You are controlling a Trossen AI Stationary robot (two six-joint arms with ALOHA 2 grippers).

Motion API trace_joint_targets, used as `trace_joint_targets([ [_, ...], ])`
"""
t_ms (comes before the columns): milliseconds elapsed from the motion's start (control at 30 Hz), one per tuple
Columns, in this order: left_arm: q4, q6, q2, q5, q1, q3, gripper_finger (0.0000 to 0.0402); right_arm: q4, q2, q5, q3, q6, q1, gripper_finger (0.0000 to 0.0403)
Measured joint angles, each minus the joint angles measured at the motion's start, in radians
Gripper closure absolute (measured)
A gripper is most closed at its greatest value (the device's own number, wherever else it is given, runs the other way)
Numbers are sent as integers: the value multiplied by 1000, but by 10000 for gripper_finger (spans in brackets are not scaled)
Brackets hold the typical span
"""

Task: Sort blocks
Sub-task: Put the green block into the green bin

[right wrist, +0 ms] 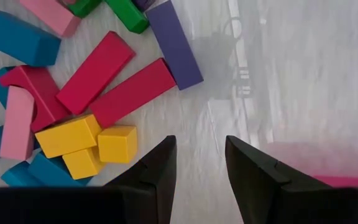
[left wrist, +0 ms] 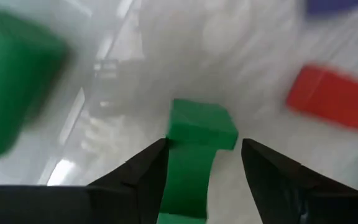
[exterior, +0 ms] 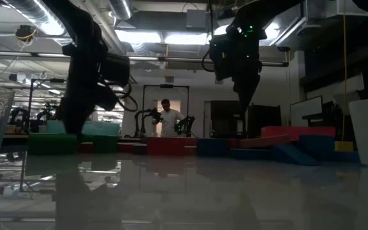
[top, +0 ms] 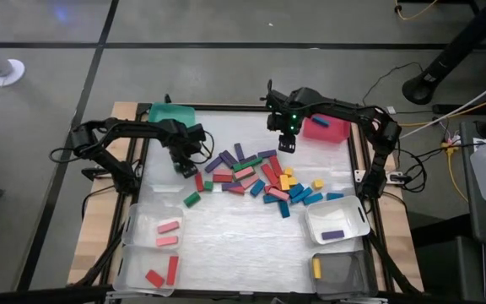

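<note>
Looking straight down from the high view: showing the whole table (top: 226, 236) with the blocks (top: 264, 177) lying scattered in a loose pile at its middle, red, pink, green, blue, purple and yellow mixed together. Also showing there a green bin (top: 172, 112) at the far left corner, a red bin (top: 327, 129) at the far right holding a blue block, clear bins (top: 152, 247) at the near left holding pink and red blocks, a white bin (top: 337, 222) at the near right holding a purple block, and a grey bin (top: 337, 270) holding a yellow block.

Looking level from the low view: giving only a row of block ends along the table's far part, plus the room behind, with a person (exterior: 167, 115) standing in a lit doorway, well apart from both arms.

Reading no writing or labels anywhere.

Hanging at the pile's left edge, just in front of the green bin: the left gripper (top: 186, 166), fingers spread, a green block (left wrist: 194, 149) sitting between them in the left wrist view; impossible to tell whether touching the fingers. Lying nearby in that view, a red block (left wrist: 334, 99).

Hovering above the pile's far right side, beside the red bin: the right gripper (top: 287, 142), fingers partly parted, holding nothing, with yellow blocks (right wrist: 86, 144) and red blocks (right wrist: 117, 87) lying below in the right wrist view.
</note>
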Motion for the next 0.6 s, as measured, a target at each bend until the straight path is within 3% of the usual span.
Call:
trace_joint_targets([
  [300, 119, -4, 0, -1, 0, 0, 208, 2, 0, 0, 0, 0, 0, 265],
  [600, 144, -45, 49, -77, -2, 3, 208, 2, 0, -1, 0, 1, 0, 265],
])
